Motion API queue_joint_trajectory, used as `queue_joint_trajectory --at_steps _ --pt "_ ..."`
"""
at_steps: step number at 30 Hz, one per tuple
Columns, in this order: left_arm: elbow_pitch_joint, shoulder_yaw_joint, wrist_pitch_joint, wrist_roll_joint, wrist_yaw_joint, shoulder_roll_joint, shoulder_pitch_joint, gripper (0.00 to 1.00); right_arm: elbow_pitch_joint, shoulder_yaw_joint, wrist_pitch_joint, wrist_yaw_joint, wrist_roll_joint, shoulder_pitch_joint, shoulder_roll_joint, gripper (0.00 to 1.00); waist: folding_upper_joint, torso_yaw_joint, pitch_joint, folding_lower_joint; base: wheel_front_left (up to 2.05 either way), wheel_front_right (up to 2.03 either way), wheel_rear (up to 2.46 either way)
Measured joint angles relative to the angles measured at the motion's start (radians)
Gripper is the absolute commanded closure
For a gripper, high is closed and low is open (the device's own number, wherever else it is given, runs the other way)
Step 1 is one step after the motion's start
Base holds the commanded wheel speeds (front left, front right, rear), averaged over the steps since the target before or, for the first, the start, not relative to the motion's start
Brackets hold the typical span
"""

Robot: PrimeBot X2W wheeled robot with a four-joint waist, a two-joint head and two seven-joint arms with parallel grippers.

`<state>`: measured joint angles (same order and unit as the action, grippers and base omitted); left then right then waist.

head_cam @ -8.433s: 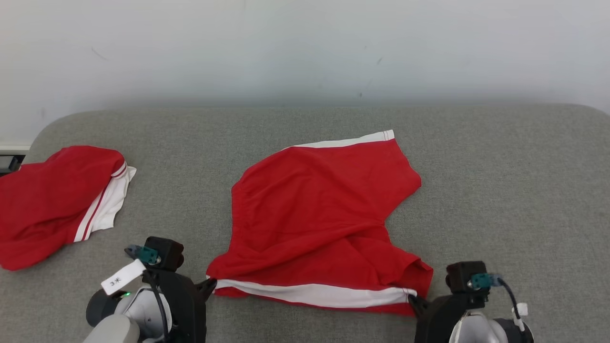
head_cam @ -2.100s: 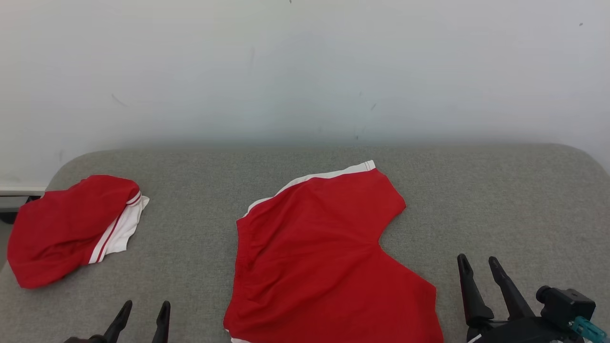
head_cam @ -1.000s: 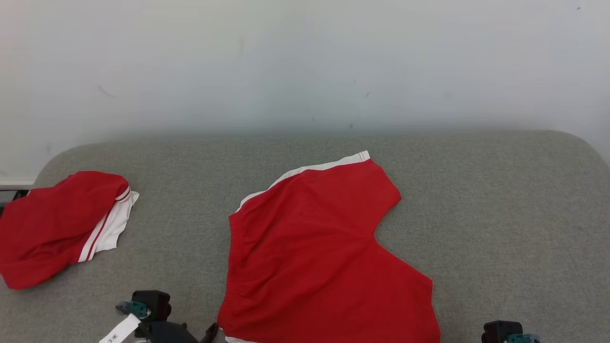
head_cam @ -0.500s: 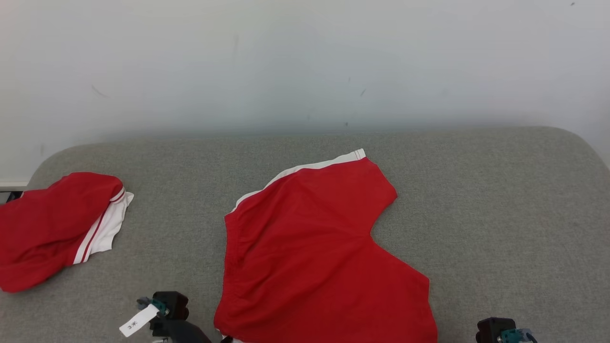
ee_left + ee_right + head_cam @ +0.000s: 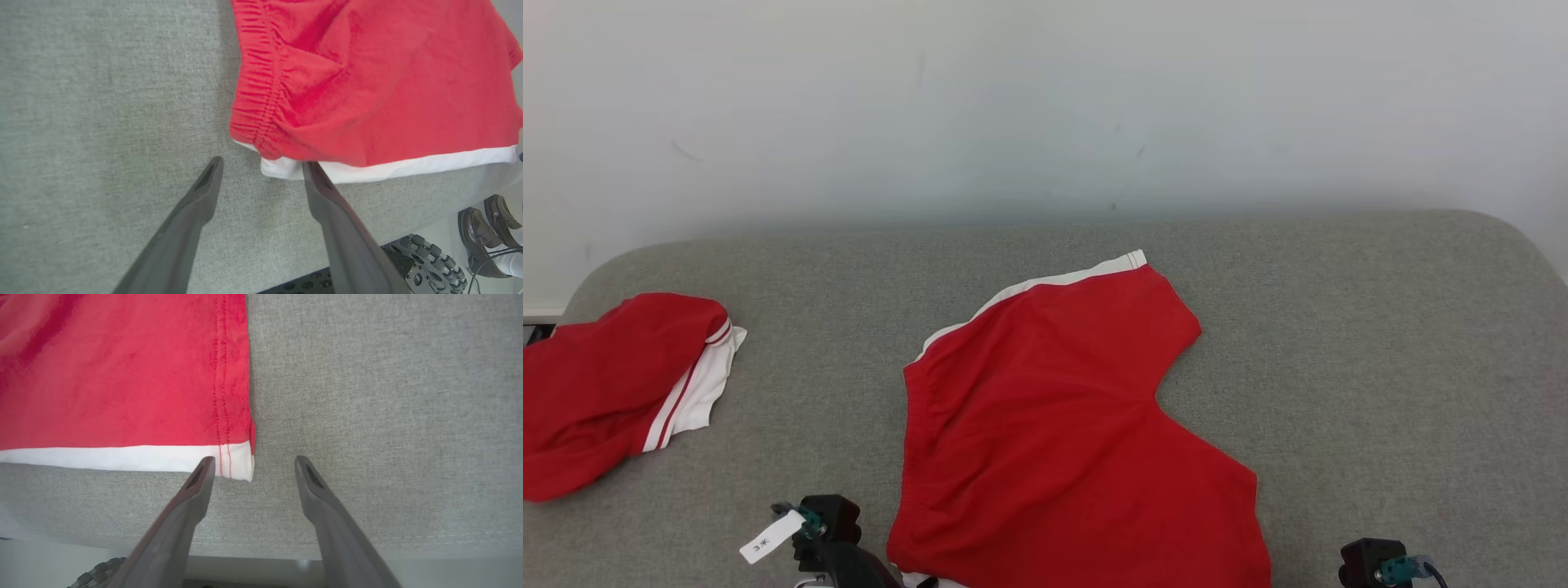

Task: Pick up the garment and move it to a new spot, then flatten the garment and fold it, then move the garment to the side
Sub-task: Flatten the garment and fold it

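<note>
The garment (image 5: 1078, 425), red shorts with white side bands, lies spread flat in the middle of the grey cushion. In the left wrist view my left gripper (image 5: 262, 165) is open. Its fingertips sit at the near-left corner of the garment (image 5: 367, 81), where the elastic waistband meets the white band. In the right wrist view my right gripper (image 5: 253, 461) is open at the near-right hem corner of the garment (image 5: 122, 375), and the white corner lies between its fingertips. Neither gripper holds any cloth.
A second red garment with white trim (image 5: 613, 384) lies crumpled at the cushion's left end. The grey cushion (image 5: 1380, 343) backs onto a white wall. Its front edge runs just behind my fingers. A person's shoes (image 5: 490, 228) stand on the floor below.
The head camera has tilted a little. My left wrist has moved right, closer to the garment's near-left corner. The right wrist has also moved, and both grippers have opened.
</note>
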<state>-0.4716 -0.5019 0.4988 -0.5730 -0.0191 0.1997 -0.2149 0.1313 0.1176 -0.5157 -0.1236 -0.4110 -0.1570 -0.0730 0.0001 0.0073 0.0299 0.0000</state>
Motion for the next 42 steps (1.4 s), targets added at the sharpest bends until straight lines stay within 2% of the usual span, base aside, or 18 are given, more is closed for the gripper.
queue_joint_trajectory --at_steps 1,2,6,13,15,19,20,31,37,39,40,42 --pt "-0.003 0.000 0.002 0.000 0.000 -0.001 0.000 0.02 0.002 -0.001 -0.005 -0.001 0.001 0.001 0.002 0.00 0.0000 0.000 -0.001 0.0000 0.00 0.00 0.00" --pt "-0.005 0.000 0.002 0.000 0.000 -0.001 -0.001 0.02 0.003 -0.003 -0.005 -0.001 0.001 0.002 0.003 0.06 0.0000 0.001 -0.002 0.0000 0.00 0.00 0.00" --pt "-0.016 0.003 0.001 -0.001 0.000 -0.001 -0.010 0.03 0.007 -0.008 -0.017 -0.001 0.001 0.004 0.007 0.11 0.0000 0.004 -0.004 0.0000 0.00 0.00 0.00" --pt "-0.029 0.013 -0.007 -0.004 0.000 0.006 -0.019 0.00 0.021 -0.012 -0.031 -0.001 0.004 0.005 0.012 0.11 -0.0001 0.012 -0.006 0.0000 0.00 0.00 0.00" --pt "-0.031 0.013 -0.007 -0.004 0.000 0.007 -0.019 0.01 0.026 -0.013 -0.039 -0.001 0.004 0.005 0.013 0.15 0.0000 0.014 -0.006 0.0000 0.00 0.00 0.00" --pt "-0.036 0.012 -0.010 -0.004 0.000 0.005 -0.018 0.01 0.035 -0.023 -0.041 -0.001 0.004 0.005 0.018 0.31 0.0000 0.016 -0.007 0.0000 0.00 0.00 0.00" --pt "-0.036 0.011 -0.010 -0.004 0.000 0.004 -0.018 0.01 0.037 -0.025 -0.047 -0.001 0.004 0.005 0.019 0.32 0.0000 0.016 -0.007 0.0000 0.00 0.00 0.00" --pt "-0.046 0.011 -0.022 -0.004 0.000 0.002 -0.022 0.00 0.066 -0.028 -0.057 -0.001 0.004 0.034 0.024 0.30 0.0000 0.017 -0.011 0.0000 0.00 0.00 0.00" --pt "-0.054 0.011 -0.029 -0.004 0.000 0.002 -0.026 0.00 0.086 -0.016 -0.058 -0.001 0.003 0.047 0.025 0.34 -0.0001 0.020 -0.013 0.0000 0.00 0.00 0.00" --pt "-0.057 0.010 -0.032 -0.004 -0.003 0.001 -0.026 0.00 0.091 -0.015 -0.058 -0.001 0.002 0.048 0.025 0.41 0.0000 0.022 -0.013 0.0000 0.00 0.00 0.00" --pt "-0.058 0.009 -0.034 -0.004 -0.008 0.001 -0.027 0.02 0.094 -0.014 -0.058 -0.001 0.002 0.049 0.025 0.51 0.0000 0.024 -0.014 0.0000 0.00 0.00 0.00" --pt "-0.062 0.009 -0.034 -0.004 -0.008 0.001 -0.029 0.08 0.098 -0.013 -0.065 -0.001 -0.001 0.051 0.025 0.57 0.0000 0.026 -0.015 0.0000 0.00 0.00 0.00"
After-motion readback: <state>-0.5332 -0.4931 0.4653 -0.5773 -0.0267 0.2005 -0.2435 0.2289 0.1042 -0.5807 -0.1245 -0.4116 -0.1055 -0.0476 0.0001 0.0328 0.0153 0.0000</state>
